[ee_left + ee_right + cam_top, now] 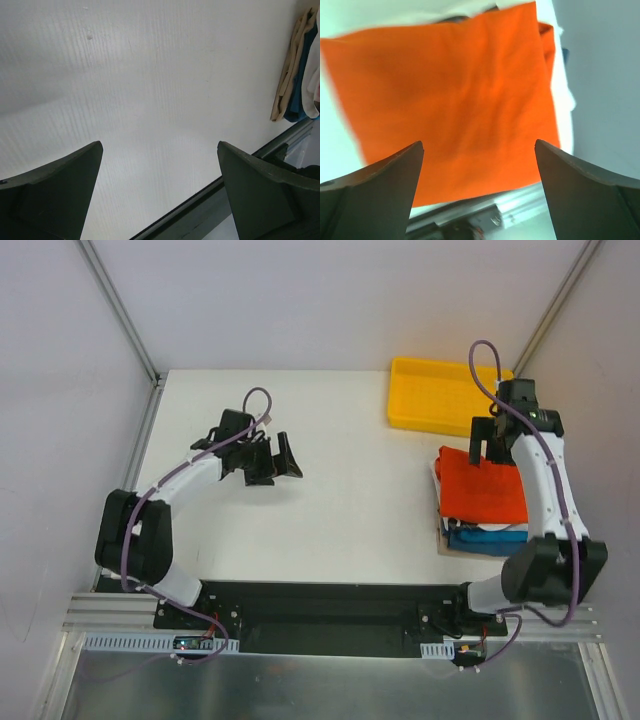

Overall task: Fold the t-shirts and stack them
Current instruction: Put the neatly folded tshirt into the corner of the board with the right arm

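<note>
The orange-red t-shirt (483,485) lies folded flat, a rough rectangle, topping a stack at the right of the frame. Edges of a white t-shirt (438,480) and a blue t-shirt (478,538) show beneath it.

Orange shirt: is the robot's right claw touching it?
No. In the right wrist view the open right gripper frames the orange shirt, but is above it, not in contact.
</note>
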Available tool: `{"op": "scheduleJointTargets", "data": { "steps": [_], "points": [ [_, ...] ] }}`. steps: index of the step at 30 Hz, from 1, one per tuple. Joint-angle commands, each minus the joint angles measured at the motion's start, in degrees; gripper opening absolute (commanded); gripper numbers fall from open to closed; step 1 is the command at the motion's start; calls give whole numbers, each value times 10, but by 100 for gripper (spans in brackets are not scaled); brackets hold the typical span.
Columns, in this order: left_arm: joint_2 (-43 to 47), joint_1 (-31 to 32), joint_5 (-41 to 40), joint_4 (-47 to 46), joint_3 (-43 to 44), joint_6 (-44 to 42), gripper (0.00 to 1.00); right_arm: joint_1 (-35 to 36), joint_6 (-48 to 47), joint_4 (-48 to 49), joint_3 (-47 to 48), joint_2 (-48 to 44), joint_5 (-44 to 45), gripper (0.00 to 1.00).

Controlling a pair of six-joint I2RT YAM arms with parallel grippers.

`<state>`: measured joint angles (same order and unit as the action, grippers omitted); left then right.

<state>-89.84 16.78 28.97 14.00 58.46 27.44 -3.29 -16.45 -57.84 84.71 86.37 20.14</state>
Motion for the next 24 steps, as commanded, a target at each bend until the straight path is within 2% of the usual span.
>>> {"op": "scheduleJointTargets", "data": {
  "steps": [1, 3, 4, 8, 15, 18, 24],
  "points": [
    [118, -5, -115, 41, -4, 7, 99, -3, 59, 156, -88, -157, -168, 96],
    [153, -5, -157, 63, -16, 18, 100, -3, 77, 202, -145, -224, -233, 96],
    [189, -5, -201, 69, -27, 23, 99, -3, 82, 215, -167, -246, -251, 96],
    [287, -5, -286, 95, -64, 47, 99, -3, 112, 259, -246, -354, -316, 96],
    [469, -5, -417, 101, -168, 96, 99, 13, 156, 373, -390, -466, -461, 96],
    [535, -5, -444, 101, -212, 126, 99, 63, 163, 406, -440, -484, -466, 96],
    [562, -5, -455, 101, -251, 133, 99, 201, 163, 488, -528, -492, -396, 96]
  ]
}}
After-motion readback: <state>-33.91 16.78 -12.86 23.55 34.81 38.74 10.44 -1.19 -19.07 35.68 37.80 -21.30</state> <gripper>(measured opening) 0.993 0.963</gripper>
